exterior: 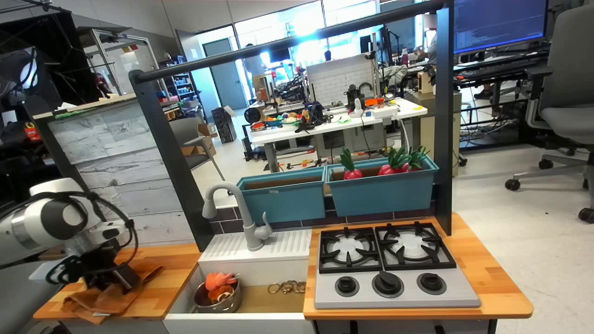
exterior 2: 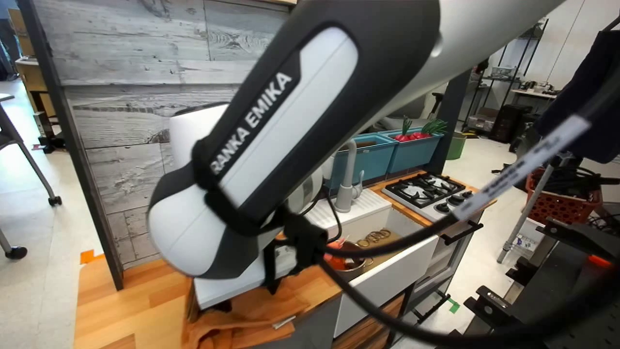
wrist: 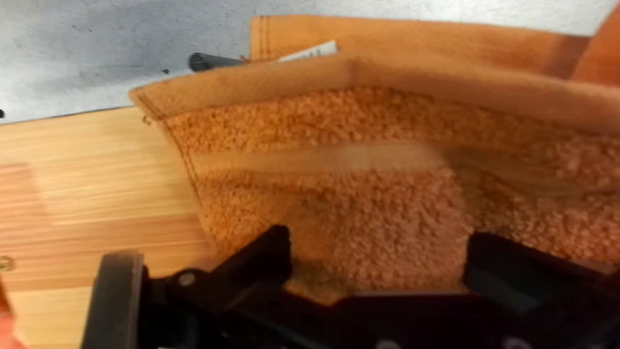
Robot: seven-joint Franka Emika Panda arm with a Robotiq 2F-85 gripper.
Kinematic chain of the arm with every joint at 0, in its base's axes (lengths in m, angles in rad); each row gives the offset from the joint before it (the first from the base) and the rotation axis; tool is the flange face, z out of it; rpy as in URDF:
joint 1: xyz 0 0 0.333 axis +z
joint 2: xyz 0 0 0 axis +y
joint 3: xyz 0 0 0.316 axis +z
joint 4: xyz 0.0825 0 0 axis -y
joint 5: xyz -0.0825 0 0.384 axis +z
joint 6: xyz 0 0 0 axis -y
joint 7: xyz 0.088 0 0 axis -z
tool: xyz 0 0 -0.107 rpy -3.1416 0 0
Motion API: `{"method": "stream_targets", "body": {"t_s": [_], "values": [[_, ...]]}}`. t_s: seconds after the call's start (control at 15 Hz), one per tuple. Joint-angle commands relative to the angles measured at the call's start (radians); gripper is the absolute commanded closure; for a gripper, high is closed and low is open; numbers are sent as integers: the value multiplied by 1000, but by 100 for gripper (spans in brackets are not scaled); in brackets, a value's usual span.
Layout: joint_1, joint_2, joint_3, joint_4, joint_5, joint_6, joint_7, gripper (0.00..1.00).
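An orange-brown towel (wrist: 378, 208) lies rumpled on the wooden counter (wrist: 97, 184), with a folded part and a white tag (wrist: 310, 51) toward the far side in the wrist view. My gripper (wrist: 379, 242) stands open, its two black fingers wide apart, right over the towel's terry surface. Cloth shows between the fingertips, but nothing is pinched; whether the tips touch the towel I cannot tell. In an exterior view the gripper points down onto the towel (exterior: 104, 301) at the counter's left end. The arm hides the gripper's fingers in an exterior view, where the towel (exterior 2: 256, 315) pokes out below.
Beside the counter is a white sink (exterior: 260, 264) holding a metal pot (exterior: 227, 304) with orange items and several rings (exterior: 287, 287). A grey faucet (exterior: 253, 232) rises behind it. Further along are a stove (exterior: 394, 287) and teal planters (exterior: 385, 195). A grey wood panel (exterior: 120, 176) backs the counter.
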Motion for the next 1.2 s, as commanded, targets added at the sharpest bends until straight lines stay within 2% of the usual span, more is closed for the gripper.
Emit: {"method": "stream_targets", "body": {"t_s": [0.0, 0.13, 0.27, 0.67, 0.87, 1.13], "values": [[-50, -50, -50, -129, -1, -44, 14, 0], [-64, -53, -50, -137, -7, -70, -3, 0], [-71, -35, -18, -106, -36, -73, -14, 0], [-1, 18, 48, 9, -53, -70, -4, 0], [3, 15, 24, 10, -60, -81, 3, 0], [-56, -29, -33, -72, -34, -68, 39, 0]]}}
